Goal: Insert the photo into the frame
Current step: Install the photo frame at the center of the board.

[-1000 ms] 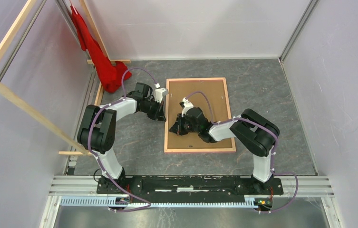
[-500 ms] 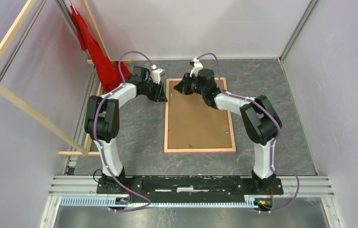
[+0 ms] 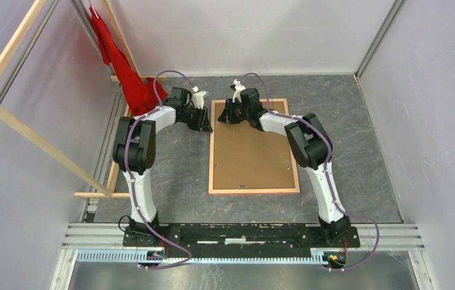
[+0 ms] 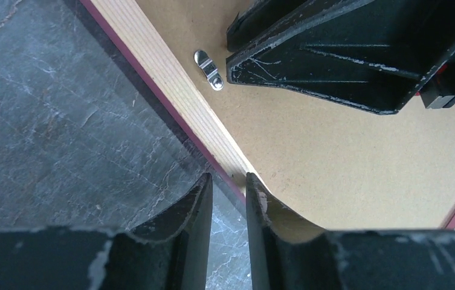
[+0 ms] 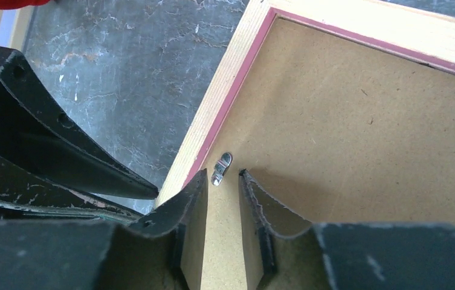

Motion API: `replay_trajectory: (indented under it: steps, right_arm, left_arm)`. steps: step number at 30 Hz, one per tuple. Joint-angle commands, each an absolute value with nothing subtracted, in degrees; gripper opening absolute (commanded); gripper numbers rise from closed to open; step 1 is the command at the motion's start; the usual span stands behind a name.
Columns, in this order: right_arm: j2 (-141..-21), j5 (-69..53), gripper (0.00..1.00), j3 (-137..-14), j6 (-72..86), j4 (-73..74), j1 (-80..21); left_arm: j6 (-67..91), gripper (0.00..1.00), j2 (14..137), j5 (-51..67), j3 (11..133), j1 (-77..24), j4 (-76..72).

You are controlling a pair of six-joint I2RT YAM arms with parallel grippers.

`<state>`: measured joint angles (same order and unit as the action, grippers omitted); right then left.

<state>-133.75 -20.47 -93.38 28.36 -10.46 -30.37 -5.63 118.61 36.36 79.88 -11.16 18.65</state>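
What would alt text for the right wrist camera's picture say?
The right gripper, its black jaws slightly apart and holding nothing, points at a small metal clip on the brown backing board, just inside the pale wood frame. Grey marbled table lies beyond the frame.
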Motion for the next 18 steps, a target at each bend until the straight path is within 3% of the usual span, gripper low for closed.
replay_trajectory:
  steps: [1, 13, 18]
  right_arm:
    - [-135.01, -21.25, 0.29, -96.33, 27.77, -10.21, -30.38]
    - [-137.01, -23.56, 0.26, -95.99, 29.48, -12.48, -30.49]
    - [-137.96, -25.12, 0.26, -96.15, 30.39, -13.46, -30.5]
  left_arm:
    - [-2.33, 0.31, 119.98, 36.92, 79.14, -10.98, 15.36]
    - [-1.85, 0.2, 120.89, 37.04, 78.57, -11.05, 15.05]
    - [-1.93, 0.11, 120.85, 36.85, 78.49, -11.25, 15.12]
